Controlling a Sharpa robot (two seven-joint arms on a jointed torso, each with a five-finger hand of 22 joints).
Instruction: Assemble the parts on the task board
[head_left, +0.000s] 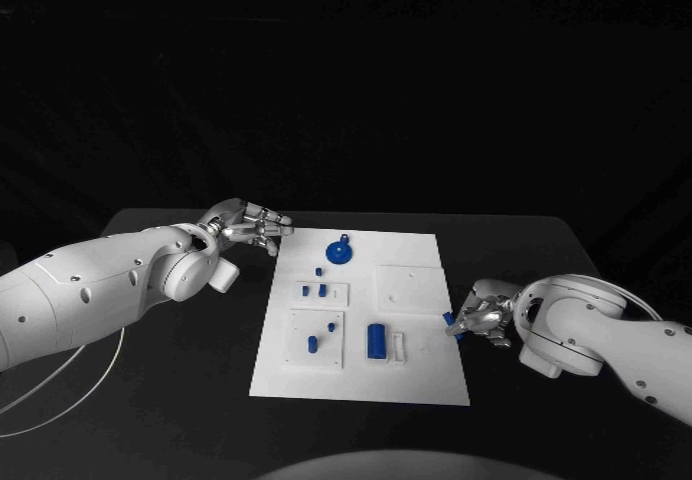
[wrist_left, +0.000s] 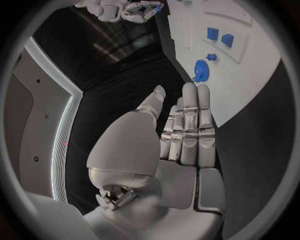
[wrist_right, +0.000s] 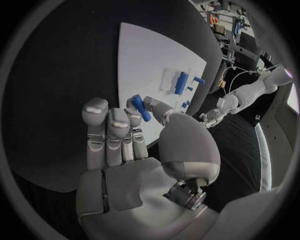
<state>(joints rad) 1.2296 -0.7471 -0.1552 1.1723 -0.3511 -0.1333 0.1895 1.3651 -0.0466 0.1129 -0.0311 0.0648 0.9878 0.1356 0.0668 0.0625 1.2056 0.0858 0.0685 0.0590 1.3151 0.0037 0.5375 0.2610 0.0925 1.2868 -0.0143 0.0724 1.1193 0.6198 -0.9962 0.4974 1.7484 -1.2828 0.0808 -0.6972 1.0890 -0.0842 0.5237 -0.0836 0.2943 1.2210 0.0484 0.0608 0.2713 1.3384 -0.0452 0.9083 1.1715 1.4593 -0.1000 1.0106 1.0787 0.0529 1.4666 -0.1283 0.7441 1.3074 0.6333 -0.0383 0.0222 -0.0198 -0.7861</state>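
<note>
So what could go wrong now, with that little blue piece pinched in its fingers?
The right hand holds the small blue peg only between fingertips, beside the board's edge; a slip could drop it onto the black table, off the task board. When carrying it inward, the hand might also knock the loose blue cylinder lying nearby. The left hand hovers close to the blue gear.

The right hand (head_left: 480, 322) covers only the middle of the small blue part (head_left: 451, 321) at the board's (head_left: 426, 385) edge.
</note>
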